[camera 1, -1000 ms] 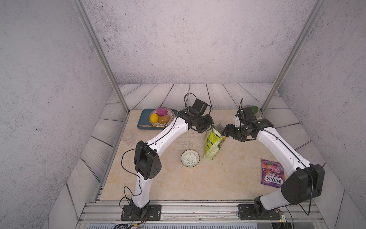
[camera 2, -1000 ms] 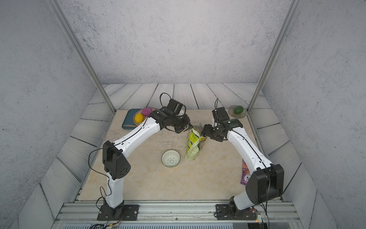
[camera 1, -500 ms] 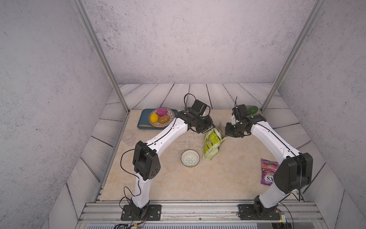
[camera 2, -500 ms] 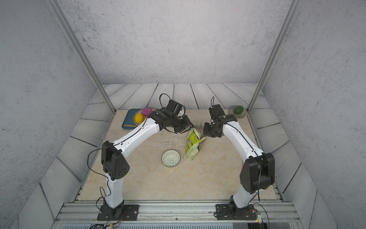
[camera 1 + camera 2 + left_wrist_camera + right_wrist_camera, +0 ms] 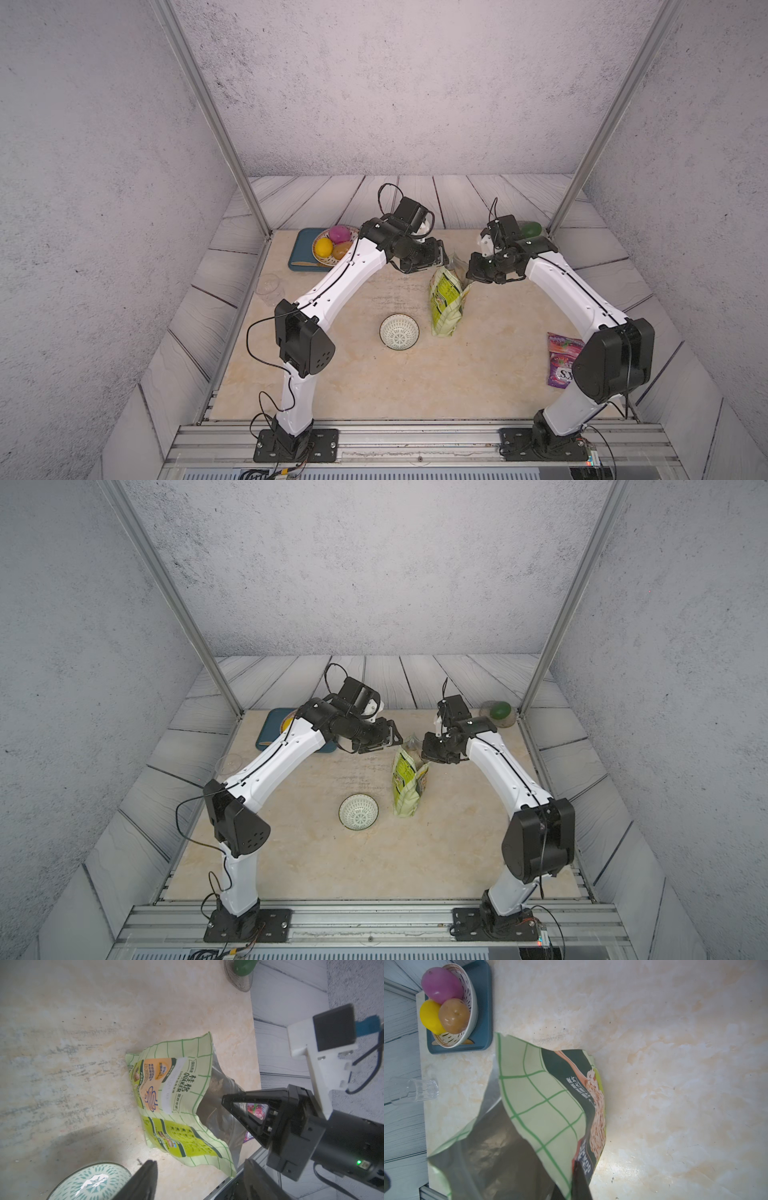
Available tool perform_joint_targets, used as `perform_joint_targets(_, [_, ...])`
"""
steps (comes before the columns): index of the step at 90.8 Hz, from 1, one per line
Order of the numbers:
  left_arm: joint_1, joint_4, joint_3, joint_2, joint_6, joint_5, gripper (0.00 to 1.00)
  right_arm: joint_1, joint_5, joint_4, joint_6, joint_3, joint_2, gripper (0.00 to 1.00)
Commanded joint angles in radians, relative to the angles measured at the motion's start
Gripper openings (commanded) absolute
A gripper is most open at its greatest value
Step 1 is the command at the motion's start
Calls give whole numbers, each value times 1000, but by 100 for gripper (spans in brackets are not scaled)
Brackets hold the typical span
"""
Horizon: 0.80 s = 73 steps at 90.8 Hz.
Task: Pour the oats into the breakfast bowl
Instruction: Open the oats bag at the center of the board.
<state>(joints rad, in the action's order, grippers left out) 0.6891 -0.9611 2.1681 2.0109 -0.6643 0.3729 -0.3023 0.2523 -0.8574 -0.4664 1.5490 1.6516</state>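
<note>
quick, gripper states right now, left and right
left gripper: open, holding nothing
right gripper: closed on the oats pouch, at its opened top edge

Far left corner of the beige tabletop (image 5: 374, 382): a blue tray (image 5: 301, 253) bearing a patterned dish (image 5: 472, 1014). Holds three fruits, purple (image 5: 340, 234), yellow (image 5: 323, 247) and tan (image 5: 341, 250), packed together. Beside the dish on the tray, a thin tan piece (image 5: 305, 263) (too little showing to name). Near the tray, at the left edge, a clear glass (image 5: 268, 285). Far right corner: a round green thing (image 5: 500, 710) in a see-through dish (image 5: 485, 715). By the right edge, lying flat, a purple candy bag (image 5: 561, 359).
</note>
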Motion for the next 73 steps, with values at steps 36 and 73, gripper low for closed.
perform_joint_targets(36, [-3,-177,165,176,1,-98,53,3,149,94,40,66,-4,0])
perform_joint_targets(73, [2,-202,144,187,-54,-105,4,6,56,203,89,57,16,0])
